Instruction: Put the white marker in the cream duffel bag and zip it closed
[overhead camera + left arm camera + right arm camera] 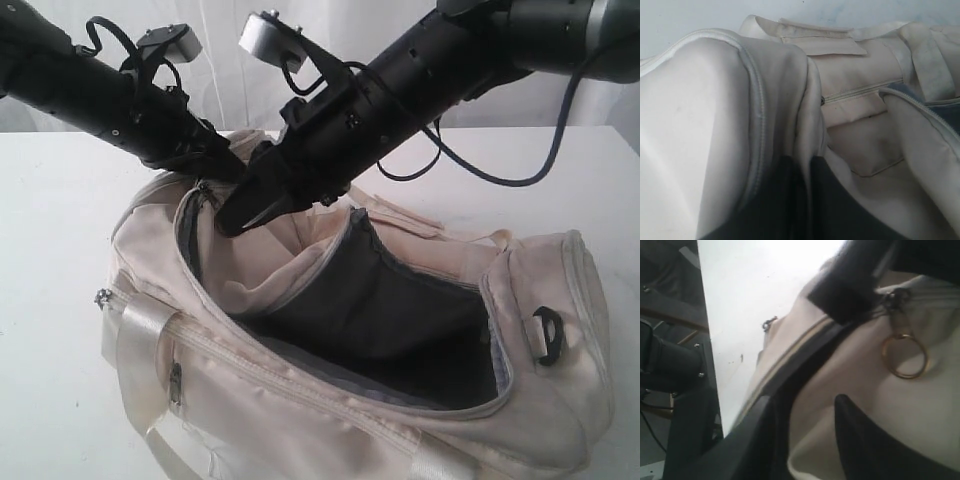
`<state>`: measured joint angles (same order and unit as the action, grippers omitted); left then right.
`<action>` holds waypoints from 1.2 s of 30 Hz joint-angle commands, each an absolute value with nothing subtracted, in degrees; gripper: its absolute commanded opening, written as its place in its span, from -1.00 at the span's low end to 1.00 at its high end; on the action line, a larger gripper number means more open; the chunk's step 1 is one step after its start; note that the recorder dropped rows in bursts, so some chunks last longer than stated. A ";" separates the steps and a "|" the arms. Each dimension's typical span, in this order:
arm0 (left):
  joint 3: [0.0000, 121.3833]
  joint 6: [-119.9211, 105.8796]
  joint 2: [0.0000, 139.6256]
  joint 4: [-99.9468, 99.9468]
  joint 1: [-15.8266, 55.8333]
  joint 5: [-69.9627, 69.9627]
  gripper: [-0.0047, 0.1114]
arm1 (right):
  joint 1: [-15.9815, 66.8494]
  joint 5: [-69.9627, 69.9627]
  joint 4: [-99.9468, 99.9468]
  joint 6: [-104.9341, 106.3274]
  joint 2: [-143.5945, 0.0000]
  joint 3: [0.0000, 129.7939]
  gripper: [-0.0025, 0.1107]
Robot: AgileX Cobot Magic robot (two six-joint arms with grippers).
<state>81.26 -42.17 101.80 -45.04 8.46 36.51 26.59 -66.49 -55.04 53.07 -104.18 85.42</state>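
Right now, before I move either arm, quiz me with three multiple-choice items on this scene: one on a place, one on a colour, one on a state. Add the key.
1. Where on the cream duffel bag do the left hand and the right hand work, as the exterior view shows it?
A. at its right end
B. at its left end
C. under its base

2. What colour is the ring hanging on the bag?
A. red
B. blue
C. gold

3. The bag's main opening is:
A. gaping open
B. zipped shut
C. tied with cord

Key: 1 B, both hands meet at the rim on the left end. 2 C, the right wrist view shows it gold. 3 A, the dark grey lining shows through the wide gap.
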 commanded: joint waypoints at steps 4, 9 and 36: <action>81.44 -43.55 101.54 -46.12 8.34 37.32 -0.92 | 23.96 -68.02 -63.37 62.59 -106.69 85.03 -0.29; 81.44 -43.55 101.54 -46.12 8.34 37.32 -0.92 | 23.86 -69.96 -66.59 65.35 -108.44 85.22 -0.29; 81.44 -43.94 101.54 -46.12 8.34 37.78 -0.92 | 21.29 -65.15 -72.22 71.77 -115.56 85.22 -0.29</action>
<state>81.26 -43.70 101.80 -45.04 8.46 36.94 21.24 -65.19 -70.97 70.77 -115.57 85.42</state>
